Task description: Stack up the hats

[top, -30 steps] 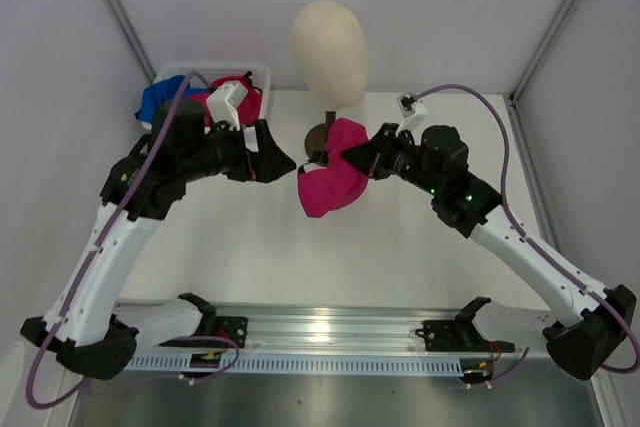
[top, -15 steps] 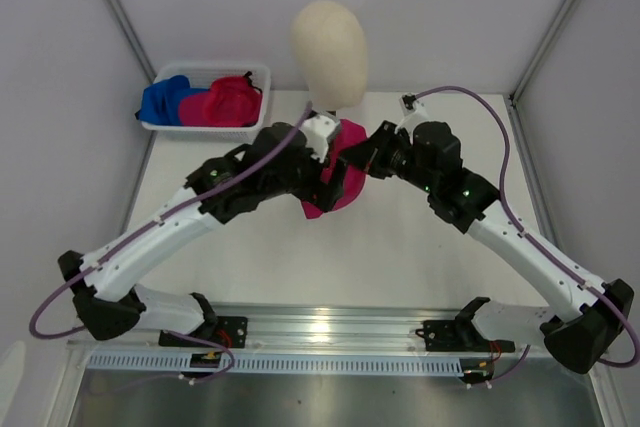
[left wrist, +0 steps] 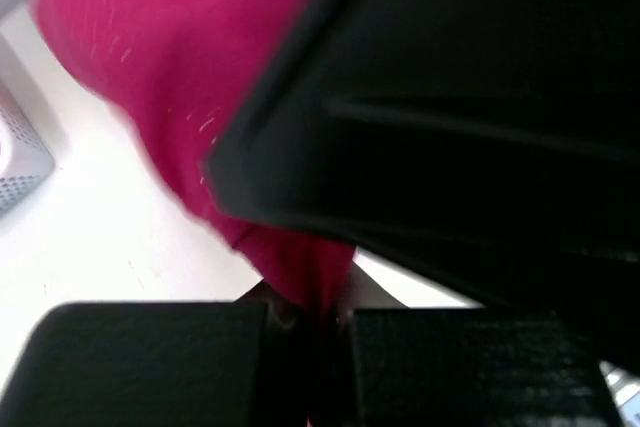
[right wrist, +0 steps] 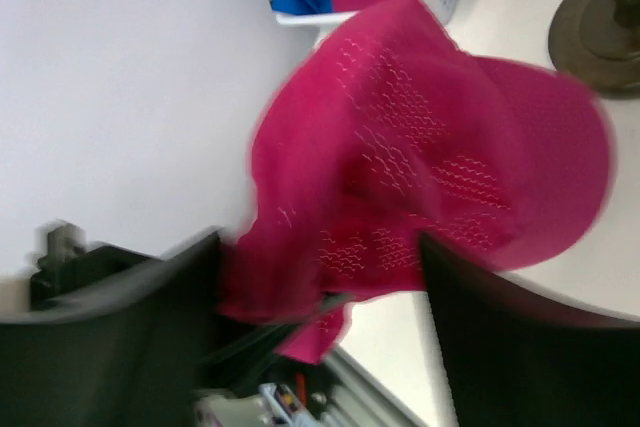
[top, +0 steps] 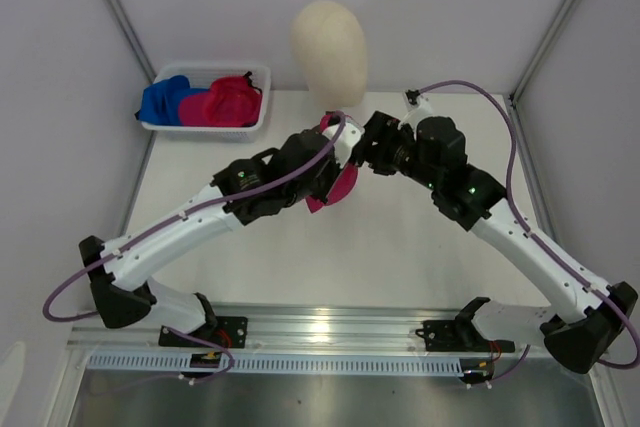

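The magenta cap (right wrist: 430,167), soft perforated fabric with a curved brim, hangs crumpled beside the round dark stand (right wrist: 600,37). The left gripper (left wrist: 310,327) pinches its cloth tightly. The right gripper (right wrist: 320,247) has its fingers spread around it.

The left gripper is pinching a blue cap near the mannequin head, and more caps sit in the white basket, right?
Not quite. The cap pinched by the left gripper is magenta, not blue; the left wrist view shows pink fabric clamped there. The rest stands: it is near the mannequin head, and more caps sit in the white basket.
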Motion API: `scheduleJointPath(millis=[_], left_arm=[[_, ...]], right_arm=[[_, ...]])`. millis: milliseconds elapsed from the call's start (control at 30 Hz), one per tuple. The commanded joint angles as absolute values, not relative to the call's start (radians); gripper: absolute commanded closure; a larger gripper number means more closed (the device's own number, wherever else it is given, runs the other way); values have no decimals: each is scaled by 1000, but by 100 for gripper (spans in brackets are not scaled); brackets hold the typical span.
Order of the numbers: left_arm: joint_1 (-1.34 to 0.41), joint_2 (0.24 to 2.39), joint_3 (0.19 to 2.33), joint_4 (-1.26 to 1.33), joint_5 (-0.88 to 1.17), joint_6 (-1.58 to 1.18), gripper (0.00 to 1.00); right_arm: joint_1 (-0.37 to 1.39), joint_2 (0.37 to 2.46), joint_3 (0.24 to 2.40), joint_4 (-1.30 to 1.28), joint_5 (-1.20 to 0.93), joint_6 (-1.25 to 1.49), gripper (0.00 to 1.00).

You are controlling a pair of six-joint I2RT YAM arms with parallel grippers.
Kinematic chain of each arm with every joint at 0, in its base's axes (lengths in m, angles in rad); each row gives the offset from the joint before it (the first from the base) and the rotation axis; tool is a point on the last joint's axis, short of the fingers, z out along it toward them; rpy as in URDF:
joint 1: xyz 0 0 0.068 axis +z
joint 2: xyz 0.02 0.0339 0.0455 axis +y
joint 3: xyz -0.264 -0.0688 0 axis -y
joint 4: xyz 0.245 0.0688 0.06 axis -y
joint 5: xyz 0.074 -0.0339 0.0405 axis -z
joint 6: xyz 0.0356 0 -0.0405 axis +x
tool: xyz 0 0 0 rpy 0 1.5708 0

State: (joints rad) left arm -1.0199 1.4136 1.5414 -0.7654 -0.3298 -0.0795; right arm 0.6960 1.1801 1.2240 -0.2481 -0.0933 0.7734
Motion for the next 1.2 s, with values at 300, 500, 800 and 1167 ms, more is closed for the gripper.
scheduleJointPath(millis=[300,500,800,1167], left_arm=[[-882,1250,1893,-603,-160,-184,99],[-753,1322,2104,-534,101,-308,99],[-589,1477,2235,-421,385,-520,99],[-522,1569,2240,-249,633,-666,99]], right_arm=[[367,899,1322,-338,-138,669,0],[215,894,1191,-88,-329,802,1],[192,1152,1199,515,-515,1072,1],[261,1347,1279,634,-545,1434,0]])
